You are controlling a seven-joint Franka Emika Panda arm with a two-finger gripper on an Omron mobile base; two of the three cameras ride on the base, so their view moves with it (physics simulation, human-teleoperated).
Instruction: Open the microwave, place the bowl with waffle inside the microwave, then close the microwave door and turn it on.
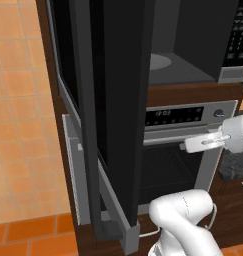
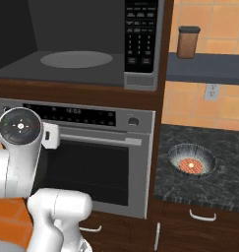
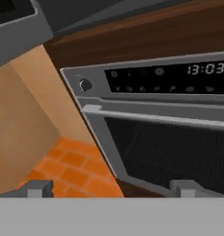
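Left base view first: the microwave door (image 1: 120,100) is swung wide open — a tall black glass panel in a grey frame, seen nearly edge-on and jutting toward the camera. Behind it the microwave (image 1: 193,55) shows its grey cavity, with the pale round turntable (image 2: 75,59) lying flat on the floor of it and the black keypad strip (image 2: 140,34) standing on the right side. Just below sits the silver oven (image 2: 91,147), clock reading 13:03. In the right base view, on the dark speckled surface (image 2: 219,177), well to the right, the bowl (image 2: 192,160) holds a reddish waffle (image 2: 192,166). Hand view — the pincer (image 3: 113,188) is spread open, fingertips (image 3: 37,186) wide apart with nothing between them, facing the oven front.
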